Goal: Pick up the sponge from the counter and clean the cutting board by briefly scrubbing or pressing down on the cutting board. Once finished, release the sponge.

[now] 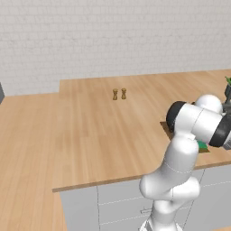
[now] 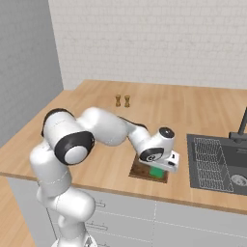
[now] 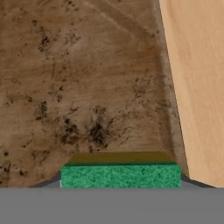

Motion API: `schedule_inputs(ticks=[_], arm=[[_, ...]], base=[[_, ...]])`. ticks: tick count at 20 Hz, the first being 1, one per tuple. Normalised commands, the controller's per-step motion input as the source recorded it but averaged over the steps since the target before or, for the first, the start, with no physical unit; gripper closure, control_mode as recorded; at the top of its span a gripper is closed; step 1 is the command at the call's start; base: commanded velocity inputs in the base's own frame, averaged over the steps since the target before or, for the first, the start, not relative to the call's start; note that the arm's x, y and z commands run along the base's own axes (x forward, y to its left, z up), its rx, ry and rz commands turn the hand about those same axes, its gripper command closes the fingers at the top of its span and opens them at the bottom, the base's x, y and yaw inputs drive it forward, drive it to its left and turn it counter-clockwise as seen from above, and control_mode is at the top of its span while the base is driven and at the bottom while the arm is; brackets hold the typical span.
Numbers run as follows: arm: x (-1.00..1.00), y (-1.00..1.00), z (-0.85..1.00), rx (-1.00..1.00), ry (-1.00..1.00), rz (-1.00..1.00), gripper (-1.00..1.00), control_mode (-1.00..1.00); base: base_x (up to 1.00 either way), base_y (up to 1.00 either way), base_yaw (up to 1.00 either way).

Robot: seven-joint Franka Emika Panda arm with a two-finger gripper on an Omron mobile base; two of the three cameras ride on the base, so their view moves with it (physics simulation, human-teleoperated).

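My gripper (image 2: 161,166) is shut on the green sponge (image 2: 156,171), which is held low over the front right part of the dark brown cutting board (image 2: 141,169). In the hand view the sponge (image 3: 120,175) spans the gap between the two dark fingertips (image 3: 187,180), its yellowish layer facing the stained board (image 3: 87,87). I cannot tell whether it touches the board. The board's right edge runs close beside the sponge, with the light wood counter (image 3: 197,78) beyond it. In the left base view my arm hides most of the board (image 1: 167,130), and a corner of the sponge (image 1: 203,145) shows.
Two small brown shakers (image 2: 122,100) stand further back on the counter (image 2: 96,111). A dark grey sink (image 2: 214,164) with its faucet (image 2: 241,128) lies to the right of the board. The counter's front edge (image 2: 144,195) runs just below the board.
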Motion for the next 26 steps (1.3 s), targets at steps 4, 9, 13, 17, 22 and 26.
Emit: schedule_inputs(ticks=[4, 9, 13, 17, 22, 26], arm=[[0.35, 0.41, -0.01, -0.21, -0.07, -0.16, 1.0, -1.0], [0.12, 0.12, -0.27, -0.02, -0.03, -0.11, 1.0, -1.0], [0.14, -0.01, -0.38, 0.0, 0.0, 0.0, 1.0, -1.0], [0.56, -0.01, -0.16, 0.0, 0.0, 0.0, 1.0, -1.0], [0.69, 0.0, 0.0, 0.0, 0.0, 0.0, 1.0, -1.0], [0.58, 0.07, 0.0, 0.0, 0.0, 0.0, 1.0, -1.0]], base=[[0.0, 0.0, 0.0], [0.0, 0.0, 0.0], [0.0, 0.0, 0.0], [0.0, 0.0, 0.0], [0.0, 0.0, 0.0], [0.0, 0.0, 0.0]])
